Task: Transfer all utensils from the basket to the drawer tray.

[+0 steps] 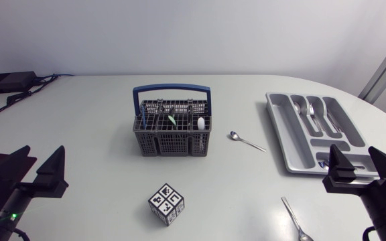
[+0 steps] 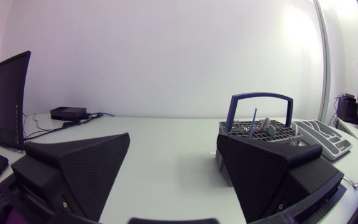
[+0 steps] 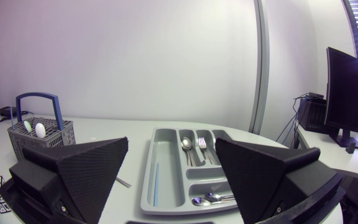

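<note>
Utensils (image 1: 171, 120) in basket (image 1: 173, 144) and drawer tray (image 1: 283, 137)
Stand upright in the basket mid-table, lie in the tray's slots; one spoon (image 1: 246, 141) between them, another spoon (image 1: 295, 219) nearer. Left gripper (image 1: 44, 151) and right gripper (image 1: 352, 151) spread wide, empty.

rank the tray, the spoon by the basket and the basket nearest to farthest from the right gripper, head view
1. tray, just ahead of the right gripper
2. spoon, between tray and basket
3. basket, mid-table, farthest

Basket (image 1: 173, 136): grey plastic mesh; drawer tray (image 1: 283, 139): smooth matt grey plastic; spoons (image 1: 246, 141): polished metal; table (image 1: 92, 127): matt white.
</note>
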You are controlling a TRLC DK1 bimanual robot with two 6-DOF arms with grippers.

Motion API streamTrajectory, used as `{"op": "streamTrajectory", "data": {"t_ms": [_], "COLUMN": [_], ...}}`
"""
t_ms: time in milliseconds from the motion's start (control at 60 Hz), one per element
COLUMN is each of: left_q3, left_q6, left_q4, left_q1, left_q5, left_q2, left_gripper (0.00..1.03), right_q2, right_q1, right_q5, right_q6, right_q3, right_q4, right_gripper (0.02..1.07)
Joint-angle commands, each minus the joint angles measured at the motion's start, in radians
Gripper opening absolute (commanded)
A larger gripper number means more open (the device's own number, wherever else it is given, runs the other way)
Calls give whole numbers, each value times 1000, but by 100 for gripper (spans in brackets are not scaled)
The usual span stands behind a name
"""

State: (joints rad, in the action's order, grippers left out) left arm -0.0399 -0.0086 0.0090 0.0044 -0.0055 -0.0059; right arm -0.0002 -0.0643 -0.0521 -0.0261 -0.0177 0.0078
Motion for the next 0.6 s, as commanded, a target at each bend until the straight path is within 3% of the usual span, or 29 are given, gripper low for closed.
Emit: {"op": "streamTrajectory", "data": {"t_ms": [0, 200, 433, 583], "left_q3": [-20, -129, -282, -428], "left_q6": [-28, -33, -65, -91], "left_q4": [-17, -30, -52, -159], "left_q1": [3, 0, -26, -53], "left_q5": [-7, -7, -7, -10], "left_q2": [-5, 106, 319, 538], "left_gripper": [98, 98, 98, 98], "right_q2": [-7, 11, 164, 350], "right_q1": [11, 23, 52, 95], "right_q5": [1, 0, 0, 0], "right_q6": [15, 14, 11, 9], "right_q3": [13, -62, -146, -238], "right_q4": [6, -17, -8, -12], "right_gripper": [103, 103, 103, 103]}}
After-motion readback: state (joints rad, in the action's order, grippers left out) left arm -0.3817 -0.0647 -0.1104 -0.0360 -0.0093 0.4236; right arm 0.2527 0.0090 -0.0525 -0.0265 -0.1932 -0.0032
